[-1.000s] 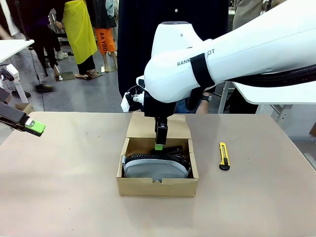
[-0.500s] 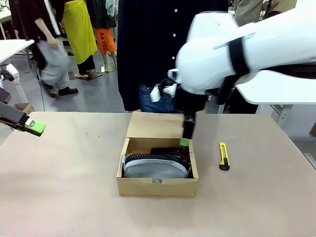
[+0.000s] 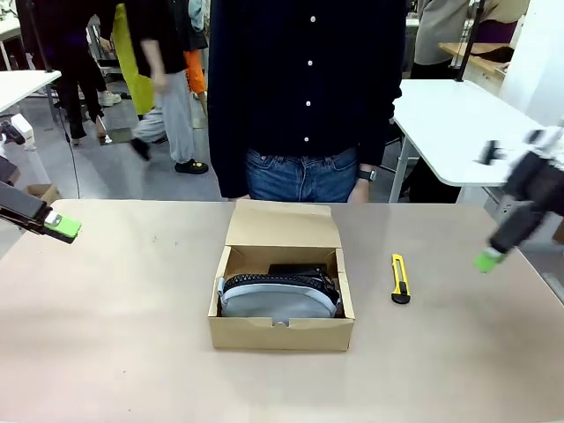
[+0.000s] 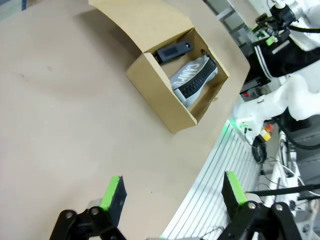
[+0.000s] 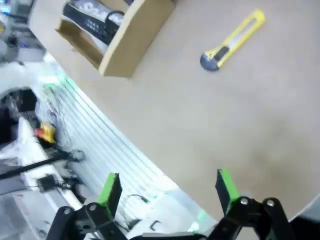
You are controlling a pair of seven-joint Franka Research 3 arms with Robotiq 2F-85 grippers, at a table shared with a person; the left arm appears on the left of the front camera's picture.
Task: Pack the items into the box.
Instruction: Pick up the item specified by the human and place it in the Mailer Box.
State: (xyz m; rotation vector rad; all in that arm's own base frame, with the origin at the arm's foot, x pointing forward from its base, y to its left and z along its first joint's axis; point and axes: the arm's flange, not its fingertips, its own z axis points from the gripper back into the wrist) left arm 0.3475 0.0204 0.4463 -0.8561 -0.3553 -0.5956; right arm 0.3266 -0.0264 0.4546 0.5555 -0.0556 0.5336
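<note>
The brown cardboard box (image 3: 282, 333) stands in the middle of the table with its flap lid folded back toward the person. Inside it lies the grey zip pouch (image 3: 278, 301), and the black stapler (image 3: 296, 269) sits behind the pouch. My left gripper (image 3: 60, 226) hovers open at the far left edge, well away from the box. My right gripper (image 3: 487, 258), blurred, hangs open above the table's right side, past the knife. The left wrist view looks down on the box (image 4: 161, 92), pouch (image 4: 194, 80) and stapler (image 4: 173, 50) beyond my open left gripper (image 4: 172, 192). My right gripper (image 5: 167, 189) is open and holds nothing.
A yellow-and-black utility knife (image 3: 400, 278) lies on the table right of the box, and the right wrist view has the knife (image 5: 232, 39) beside the box (image 5: 131, 35). A person in a dark shirt (image 3: 304, 97) stands at the far edge. Bare tabletop surrounds the box.
My right arm has pulled back from over the box and swung far to the right. The pouch and stapler stay in the box. The left gripper has not moved.
</note>
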